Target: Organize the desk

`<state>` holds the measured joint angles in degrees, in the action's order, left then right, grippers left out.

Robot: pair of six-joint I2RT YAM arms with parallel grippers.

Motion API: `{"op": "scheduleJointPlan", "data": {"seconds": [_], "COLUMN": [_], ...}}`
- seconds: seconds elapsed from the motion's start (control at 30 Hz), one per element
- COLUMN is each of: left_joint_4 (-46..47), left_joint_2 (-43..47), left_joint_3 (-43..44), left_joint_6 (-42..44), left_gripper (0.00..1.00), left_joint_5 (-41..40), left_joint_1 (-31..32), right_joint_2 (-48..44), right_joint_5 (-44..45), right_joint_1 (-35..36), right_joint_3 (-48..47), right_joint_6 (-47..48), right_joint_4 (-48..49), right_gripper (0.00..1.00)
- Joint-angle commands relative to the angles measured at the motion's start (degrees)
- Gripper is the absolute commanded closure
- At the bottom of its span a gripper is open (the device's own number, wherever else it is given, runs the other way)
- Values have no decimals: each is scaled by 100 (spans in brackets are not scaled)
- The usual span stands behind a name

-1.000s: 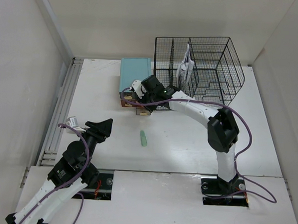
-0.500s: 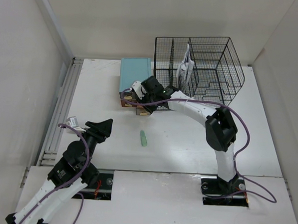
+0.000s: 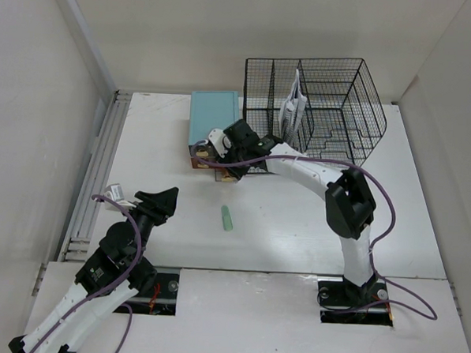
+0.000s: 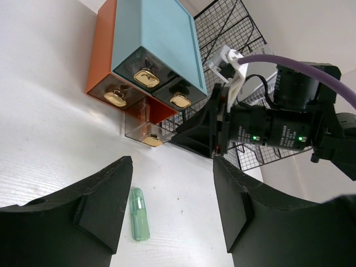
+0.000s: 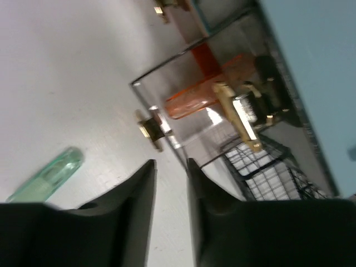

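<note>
The white desk (image 3: 296, 227) holds a teal-topped drawer box (image 3: 213, 116) at the back middle. Its lowest clear drawer (image 3: 226, 176) is pulled out and has a gold knob (image 5: 150, 130). My right gripper (image 3: 222, 161) hangs at that drawer's front. In the right wrist view its fingers stand a narrow gap apart (image 5: 169, 167) with nothing gripped, and the drawer's front edge runs down to the gap. A pale green tube (image 3: 227, 218) lies on the desk in front of the box. My left gripper (image 3: 161, 200) is open and empty, left of the tube (image 4: 139, 221).
A black wire-mesh file rack (image 3: 326, 102) holding a folded paper (image 3: 293, 108) stands right of the drawer box. A grey rail (image 3: 97, 169) runs along the desk's left edge. White walls close in the sides and back.
My right gripper has shifted slightly left at the open drawer. The left arm and the green tube have not moved.
</note>
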<state>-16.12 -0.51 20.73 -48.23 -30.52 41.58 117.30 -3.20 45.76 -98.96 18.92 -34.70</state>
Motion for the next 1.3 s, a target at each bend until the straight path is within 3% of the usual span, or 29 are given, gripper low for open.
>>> {"op": "scheduleJointPlan", "data": {"seconds": [0.0,0.1,0.17,0.2,0.27,0.37,0.43,0.5,0.63,0.7,0.73,0.9,1.13,1.27], "left_joint_4": [91,144,144,214,267,495,688,916,1435,1717,1717,2235,2254,1825], "left_joint_2": [939,939,939,887,886,694,396,53,-1281,-2161,-2424,-3655,-4516,-5377], "left_joint_3": [230,230,159,98,-85,-506,-719,-1000,-993,-826,-755,-509,26,712], "left_joint_6": [103,50,-19,-20,-203,-432,-731,-863,-917,-768,-767,-645,-372,-301], "left_gripper": [43,43,43,43,43,46,57,79,93,96,96,95,68,62], "left_joint_5": [-77,-77,-77,-24,125,546,836,1030,1286,1409,1478,1769,1980,1840], "left_joint_1": [25,25,25,25,25,25,25,25,25,25,78,78,210,639], "right_joint_2": [-672,-1136,-1366,-1593,-1771,-1973,-2174,-2438,-2835,-2975,-2976,-3178,-3238,-3633], "right_joint_5": [-1011,-1525,-1473,-1368,-982,-542,-402,-102,372,434,434,418,-128,266], "right_joint_1": [-32,196,547,687,1074,1347,1348,1348,1269,1050,988,488,-444,-585], "right_joint_3": [-89,516,1260,1535,2010,2477,2478,2548,2636,2636,2636,2566,2259,2310], "right_joint_6": [392,631,631,631,631,964,1237,1290,1228,1106,1036,526,-37,-160], "right_joint_4": [-186,-274,23,155,532,657,744,1077,1378,1378,1448,1580,1360,1491], "right_gripper": [70,86,86,83,67,61,60,60,71,92,99,100,100,100]}}
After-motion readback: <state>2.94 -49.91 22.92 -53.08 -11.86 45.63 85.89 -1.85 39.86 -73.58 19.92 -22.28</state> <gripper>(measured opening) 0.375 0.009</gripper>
